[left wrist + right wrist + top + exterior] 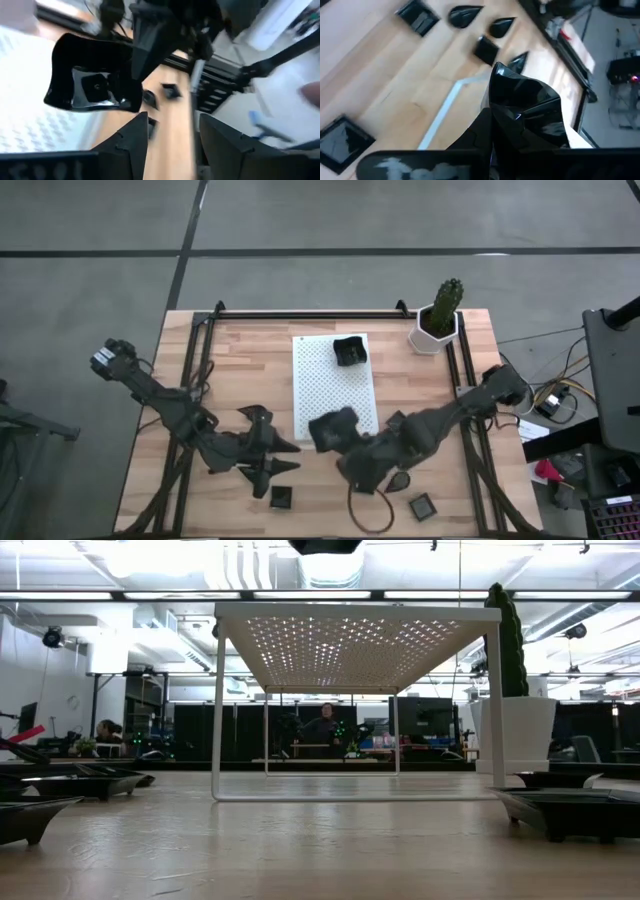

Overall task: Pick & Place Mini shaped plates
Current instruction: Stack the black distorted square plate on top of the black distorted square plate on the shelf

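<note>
Right gripper holds a mini plate at the white board; no readable writing shows anywhere.

The right gripper (335,430) is clamped on a glossy dark mini plate (520,100) at the near edge of the white perforated board (335,385). The left gripper (285,455), fingers apart and holding nothing, sits just left of it over the worktop (250,360). Another plate (350,351) lies on the board's far corner, two square ones (282,498) (422,506) rest near the worktop's front edge, and a cactus pot (437,328) stands at the back right.

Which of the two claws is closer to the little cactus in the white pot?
The right gripper. It holds a dark plate over the white board's near end; the left gripper is farther from the cactus pot.
</note>
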`<state>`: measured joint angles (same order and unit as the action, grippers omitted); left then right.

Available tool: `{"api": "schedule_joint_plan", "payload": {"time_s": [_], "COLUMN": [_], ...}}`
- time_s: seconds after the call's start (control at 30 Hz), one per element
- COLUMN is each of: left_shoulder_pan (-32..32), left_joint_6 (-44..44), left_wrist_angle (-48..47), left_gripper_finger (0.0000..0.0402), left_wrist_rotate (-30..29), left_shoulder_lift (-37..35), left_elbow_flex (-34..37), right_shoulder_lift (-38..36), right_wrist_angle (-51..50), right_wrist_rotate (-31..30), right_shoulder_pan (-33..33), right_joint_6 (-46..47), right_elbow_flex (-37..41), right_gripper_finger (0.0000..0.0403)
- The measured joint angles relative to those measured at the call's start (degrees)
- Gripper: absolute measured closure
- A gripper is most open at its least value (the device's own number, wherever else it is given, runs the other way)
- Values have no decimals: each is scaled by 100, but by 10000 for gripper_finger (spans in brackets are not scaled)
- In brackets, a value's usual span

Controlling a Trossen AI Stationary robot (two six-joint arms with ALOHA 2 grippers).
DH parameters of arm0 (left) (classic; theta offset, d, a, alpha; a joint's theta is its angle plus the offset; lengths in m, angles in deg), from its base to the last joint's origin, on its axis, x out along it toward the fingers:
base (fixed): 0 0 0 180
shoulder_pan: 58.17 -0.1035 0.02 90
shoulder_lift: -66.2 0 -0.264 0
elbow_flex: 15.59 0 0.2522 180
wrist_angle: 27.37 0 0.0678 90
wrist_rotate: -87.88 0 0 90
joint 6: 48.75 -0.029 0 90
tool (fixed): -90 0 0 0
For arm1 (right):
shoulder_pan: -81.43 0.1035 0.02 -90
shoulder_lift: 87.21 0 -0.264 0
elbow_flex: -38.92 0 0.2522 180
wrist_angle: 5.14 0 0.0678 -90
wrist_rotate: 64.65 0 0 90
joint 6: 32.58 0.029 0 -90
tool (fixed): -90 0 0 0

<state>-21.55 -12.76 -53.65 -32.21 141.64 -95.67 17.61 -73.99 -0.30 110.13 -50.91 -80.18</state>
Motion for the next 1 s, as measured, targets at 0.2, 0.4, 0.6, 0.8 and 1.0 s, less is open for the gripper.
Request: {"api": "schedule_joint_plan", "payload": {"time_s": [0.2, 0.4, 0.6, 0.8, 1.0], "left_shoulder_pan": [163, 168, 171, 168, 131], "left_joint_6": [-713, -1349, -2392, -2903, -3163], "left_wrist_angle": [190, 369, 1735, 2758, 3384], "left_gripper_finger": [232, 232, 231, 231, 231], "left_wrist_rotate": [-580, -607, -495, 32, 79], "left_shoulder_lift": [92, 173, 127, 101, -234], "left_elbow_flex": [2, 145, 665, 1204, 1762], "right_shoulder_lift": [-927, -1927, -2617, -3031, -3147], "right_wrist_angle": [723, 1484, 2020, 2337, 2569], "right_wrist_rotate": [20, 105, 518, 773, 1244], "right_shoulder_pan": [-372, -844, -1507, -2086, -2679], "right_joint_6": [-130, -611, -1032, -1554, -1845], "right_elbow_flex": [1064, 2153, 3015, 3573, 3744], "right_gripper_finger": [395, 395, 395, 395, 395]}}
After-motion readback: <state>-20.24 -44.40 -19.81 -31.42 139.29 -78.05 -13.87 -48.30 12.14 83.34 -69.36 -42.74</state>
